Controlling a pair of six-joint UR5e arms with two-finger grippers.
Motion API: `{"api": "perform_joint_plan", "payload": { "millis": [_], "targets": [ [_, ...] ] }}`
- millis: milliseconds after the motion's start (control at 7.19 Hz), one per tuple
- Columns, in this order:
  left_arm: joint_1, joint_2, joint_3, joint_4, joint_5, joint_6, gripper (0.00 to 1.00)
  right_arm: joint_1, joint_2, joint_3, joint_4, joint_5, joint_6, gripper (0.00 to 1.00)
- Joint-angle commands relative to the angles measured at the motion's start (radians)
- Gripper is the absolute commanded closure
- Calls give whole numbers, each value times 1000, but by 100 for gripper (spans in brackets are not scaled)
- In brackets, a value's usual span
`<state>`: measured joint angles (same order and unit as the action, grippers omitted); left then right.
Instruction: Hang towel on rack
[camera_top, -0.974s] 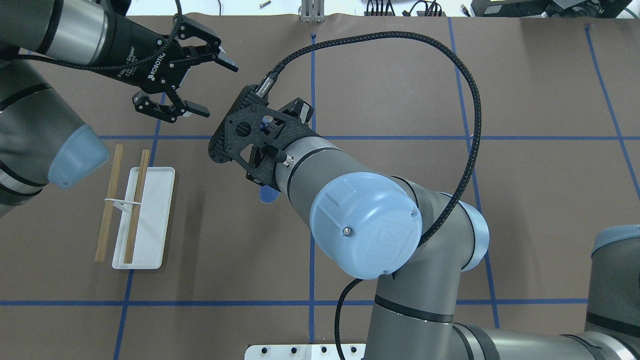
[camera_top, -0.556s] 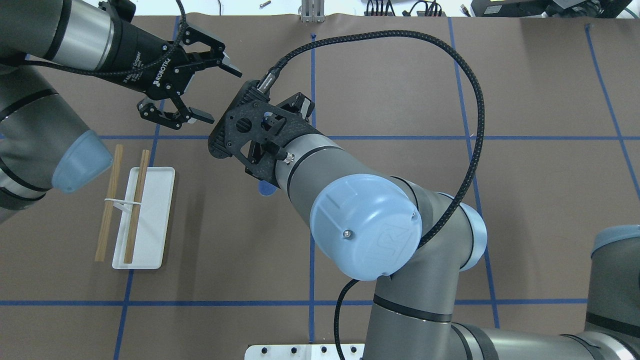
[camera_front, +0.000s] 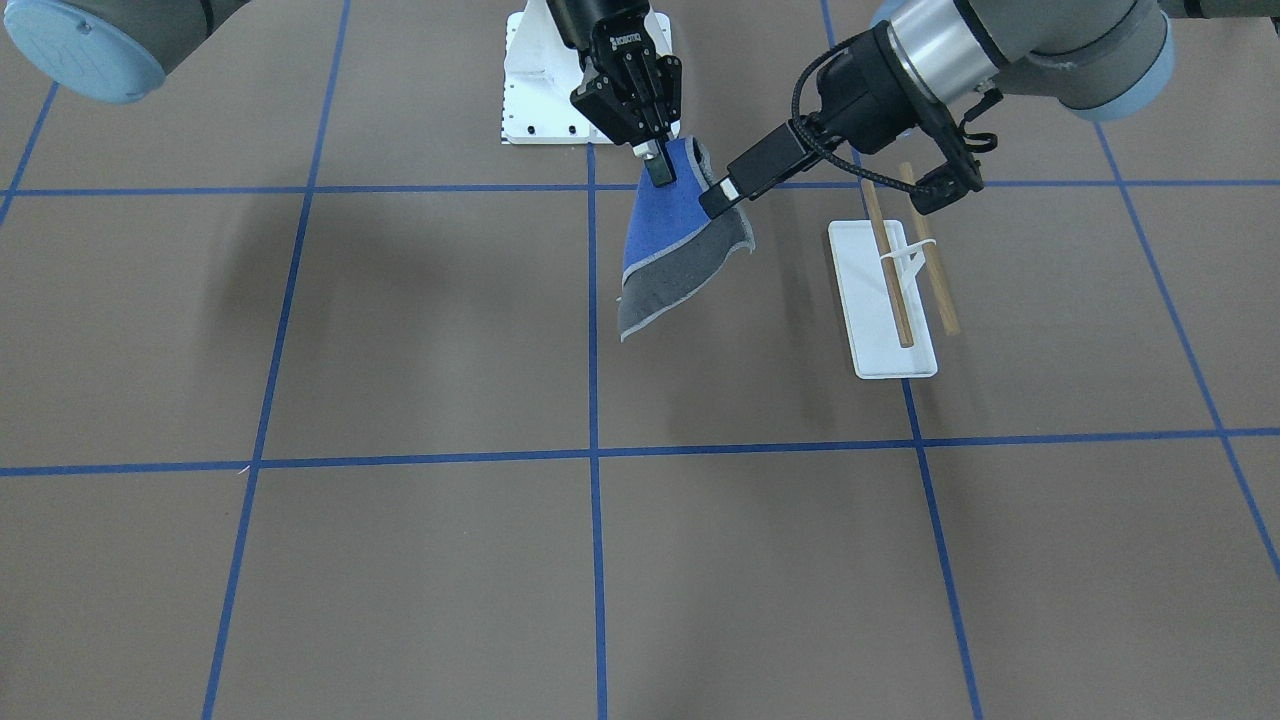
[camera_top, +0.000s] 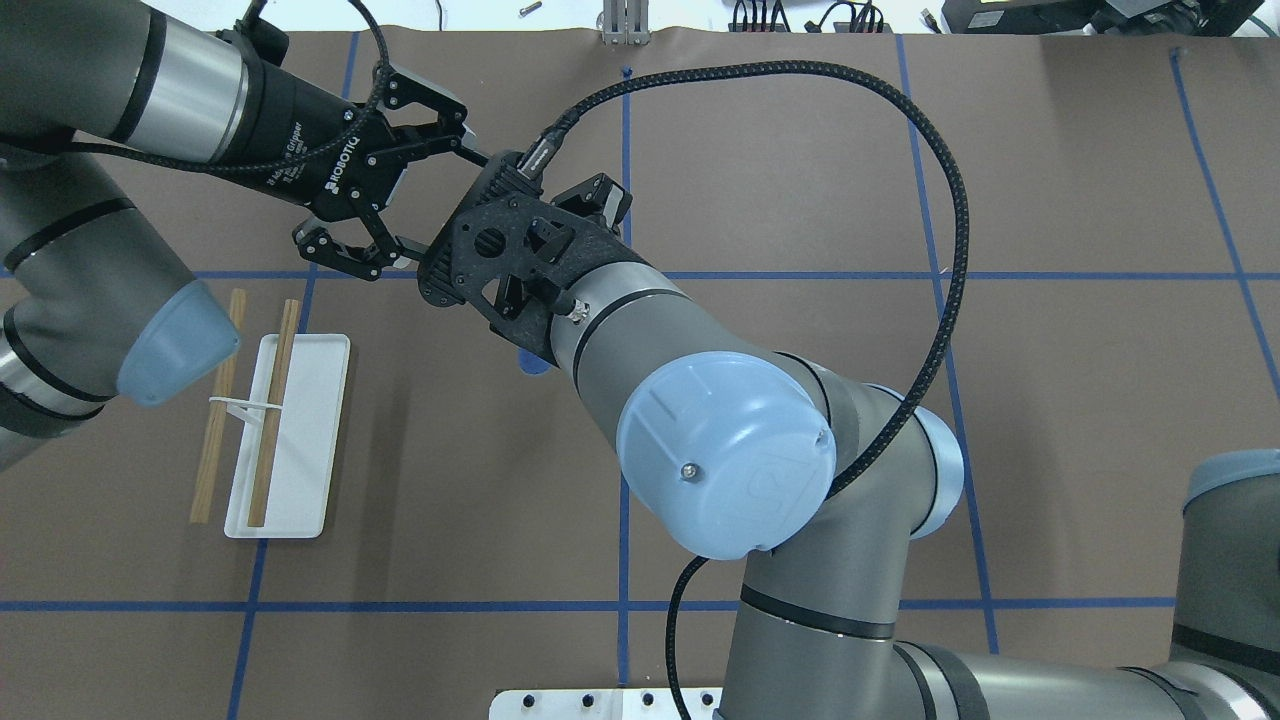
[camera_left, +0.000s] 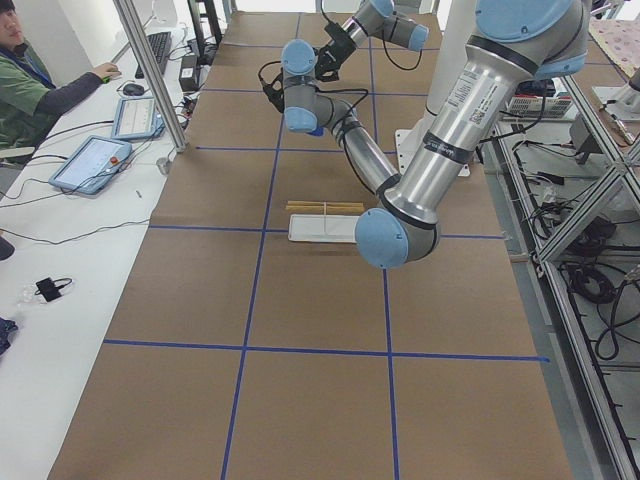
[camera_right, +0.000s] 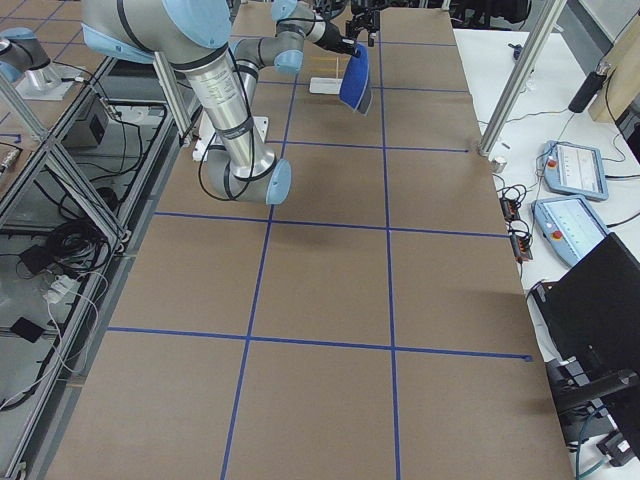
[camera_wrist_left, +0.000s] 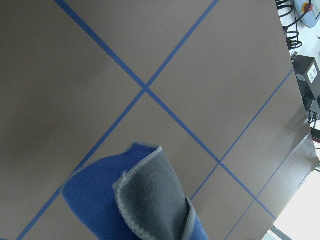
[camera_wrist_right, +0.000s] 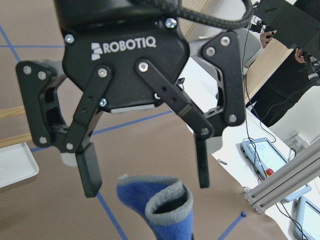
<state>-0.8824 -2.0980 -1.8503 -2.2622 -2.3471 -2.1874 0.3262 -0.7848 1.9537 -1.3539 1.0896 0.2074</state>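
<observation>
The towel (camera_front: 665, 240), blue on one side and grey on the other, hangs in the air from my right gripper (camera_front: 655, 165), which is shut on its top corner. My left gripper (camera_top: 440, 200) is open and level with that top edge. In the right wrist view the left gripper (camera_wrist_right: 147, 175) stands with its jaws wide apart just above and on either side of the towel's folded top (camera_wrist_right: 160, 210). One of its fingertips (camera_front: 722, 192) is at the towel's edge. The rack (camera_front: 890, 320), a white base with two wooden dowels, stands on the table under my left arm. It also shows in the overhead view (camera_top: 285, 440).
The big white bolted pedestal (camera_front: 540, 90) sits at the robot's side of the table. The right wrist's black braided cable (camera_top: 940, 250) loops wide over the table. An operator (camera_left: 30, 80) sits at a desk beyond the table's far edge.
My left gripper has moved right toward the right wrist and the towel, still open. The right wrist has shifted slightly away from the robot.
</observation>
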Motion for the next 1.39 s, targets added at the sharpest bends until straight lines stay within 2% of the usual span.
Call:
{"api": "perform_joint_plan", "payload": {
  "millis": [0,139,278,417,834,1113,1252],
  "targets": [
    [31,-1,-4,-10,60,-23,24,-1,-2,-4,4,-5,1,100],
    [31,-1,-6,-10,66,-41,54,1,-4,-2,4,-5,1,100],
    [31,-1,-10,-11,66,-40,90,-1,-7,-2,4,-5,1,100],
    [31,1,-10,-32,66,-40,100,1,-8,-2,4,-4,1,100],
    [31,7,-10,-45,69,-29,100,1,-7,-1,5,-4,1,100],
    [31,6,-9,-45,68,-26,100,4,-22,-1,79,6,13,100],
    [31,7,-9,-45,68,-22,100,2,-25,1,84,18,188,46]
  ]
}}
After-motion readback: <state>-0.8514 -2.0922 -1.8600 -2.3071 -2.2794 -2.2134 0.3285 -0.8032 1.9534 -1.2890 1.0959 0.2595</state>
